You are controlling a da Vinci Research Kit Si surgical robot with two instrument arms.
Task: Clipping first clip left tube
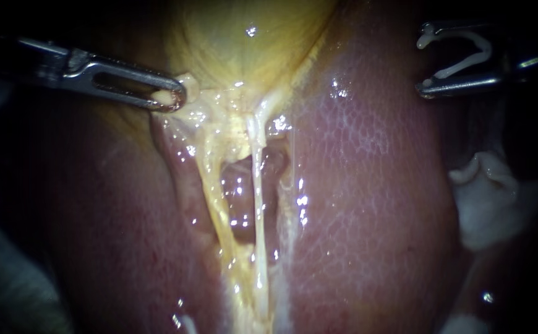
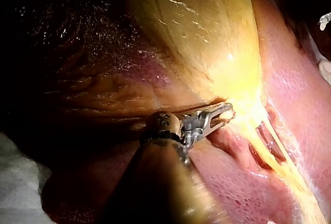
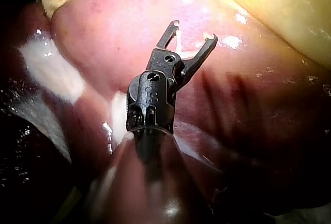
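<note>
Left instrument: our left instrument point(image 1: 169, 96) has its jaws pressed onto the pale tissue at the narrow end of the gallbladder point(image 1: 250, 43), pinching it from two sides.
Right instrument: our right instrument point(image 1: 425, 65) hangs over the liver point(image 1: 368, 185), touching no tissue. Its jaws stand wide apart with the open white clip point(image 1: 484, 55) seated between them and touching both.
Left tube: the left tube point(image 1: 214, 198) is the thicker yellow strand that descends from the gallbladder's narrow end. It is bare of any clip.
Long axis: it runs nearly straight down the endoscope view, slanting slightly toward the right as it goes.
Neighbour: the thinner right tube point(image 1: 258, 204) runs just beside it, with a dark window point(image 1: 238, 192) open between the two.
Key relation: the left tube lies well apart from the clip, lower and to the left in the endoscope view. The right tube stands between them.
Clip mouth: it opens toward the left, so we judge it already roughly crosswise to the tube's axis.
Nearer arm: our left instrument is nearer, but it is occupied holding tissue.
Judgement: we think the approach must bring one clip limb through the window without catching the right tube.
</note>
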